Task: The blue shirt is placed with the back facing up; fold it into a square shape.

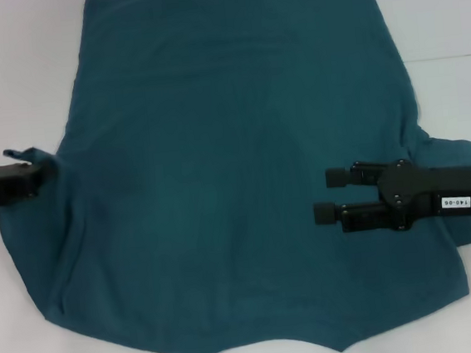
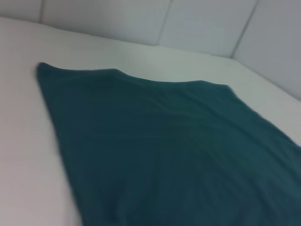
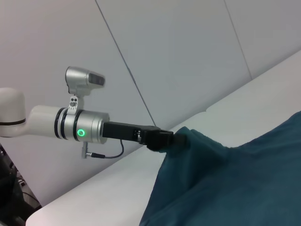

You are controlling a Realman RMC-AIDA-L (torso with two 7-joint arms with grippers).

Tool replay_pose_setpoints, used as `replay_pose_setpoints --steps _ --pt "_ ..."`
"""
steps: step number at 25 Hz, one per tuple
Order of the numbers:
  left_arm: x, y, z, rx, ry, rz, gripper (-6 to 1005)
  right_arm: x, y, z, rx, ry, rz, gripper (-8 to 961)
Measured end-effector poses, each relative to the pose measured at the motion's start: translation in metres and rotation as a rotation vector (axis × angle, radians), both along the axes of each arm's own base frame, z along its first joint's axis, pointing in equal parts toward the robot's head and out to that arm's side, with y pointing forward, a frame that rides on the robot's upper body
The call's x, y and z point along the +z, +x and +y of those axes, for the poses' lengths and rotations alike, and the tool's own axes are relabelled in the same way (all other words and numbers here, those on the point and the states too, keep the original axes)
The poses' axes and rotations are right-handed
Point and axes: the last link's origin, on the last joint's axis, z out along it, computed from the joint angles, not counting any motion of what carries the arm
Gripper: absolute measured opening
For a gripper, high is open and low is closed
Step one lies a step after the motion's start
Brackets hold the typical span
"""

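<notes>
The blue shirt (image 1: 216,145) lies spread on the white table (image 1: 8,65), plain side up, with no lettering showing. My left gripper (image 1: 39,174) is at the shirt's left edge, shut on a bunch of fabric by the left sleeve. The right wrist view shows that gripper (image 3: 171,141) pinching the cloth (image 3: 235,183) and lifting the edge a little. My right gripper (image 1: 331,194) is open over the right side of the shirt, fingers pointing left, holding nothing. The right sleeve (image 1: 455,155) lies partly under the right arm. The left wrist view shows the shirt (image 2: 164,155) flat.
White wall panels (image 2: 141,19) stand behind the table. Bare table surface shows to the left, right and front of the shirt. The shirt's far edge reaches the top of the head view.
</notes>
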Motion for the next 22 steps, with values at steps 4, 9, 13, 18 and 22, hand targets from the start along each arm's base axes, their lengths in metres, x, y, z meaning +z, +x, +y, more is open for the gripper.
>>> replay_pose_setpoints --steps 4,9,13,18,22 --pt "-0.011 0.007 -0.001 -0.008 -0.03 -0.021 6 0.0 0.0 0.0 0.0 0.001 0.0 908" --pt "-0.023 0.017 -0.001 -0.022 -0.046 -0.057 7 0.0 0.0 0.0 0.0 0.001 0.0 908" --pt "-0.036 0.028 0.0 -0.036 -0.059 -0.166 38 0.0 0.001 0.0 0.0 0.003 -0.002 908" --pt "-0.054 0.031 0.004 -0.006 -0.047 -0.253 116 0.0 0.0 0.0 0.0 0.004 -0.002 907" --pt "-0.063 0.03 0.005 0.015 -0.05 -0.266 191 -0.001 0.0 0.001 0.0 0.005 -0.003 907"
